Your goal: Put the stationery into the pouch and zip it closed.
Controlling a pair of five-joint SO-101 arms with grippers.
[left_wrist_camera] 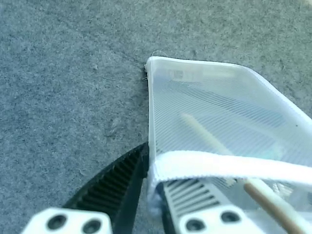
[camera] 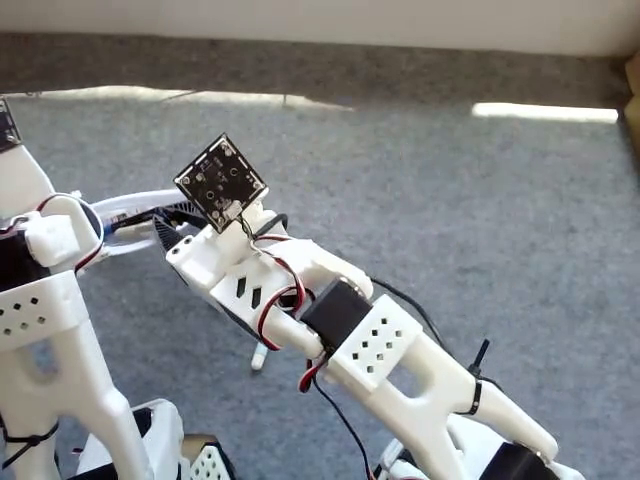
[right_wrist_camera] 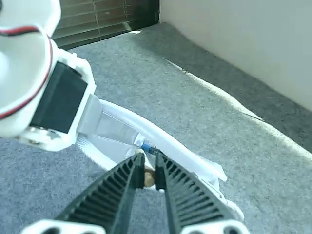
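Pouch [left_wrist_camera: 209,102] of white see-through mesh is at the left of the scene [camera: 140,200], over the grey worktop [left_wrist_camera: 73,73], between the two arms. The left gripper [left_wrist_camera: 152,168] has its fingers closed on the pouch's side edge, just under the white band of the rim: the black toothed finger lies outside the mesh and the pale one shows through it. The far corner of the pouch points down toward the worktop. A slim white stick [left_wrist_camera: 200,130] lies slanted inside. The right gripper [right_wrist_camera: 148,161] is just beside the rim [right_wrist_camera: 170,146], fingers pressed nearly together on a wooden pencil [right_wrist_camera: 148,178], which crosses the rim's band near the left gripper [left_wrist_camera: 270,204]. A small blue piece [right_wrist_camera: 146,145] sits at the right fingertips, against the rim; what it is cannot be told.
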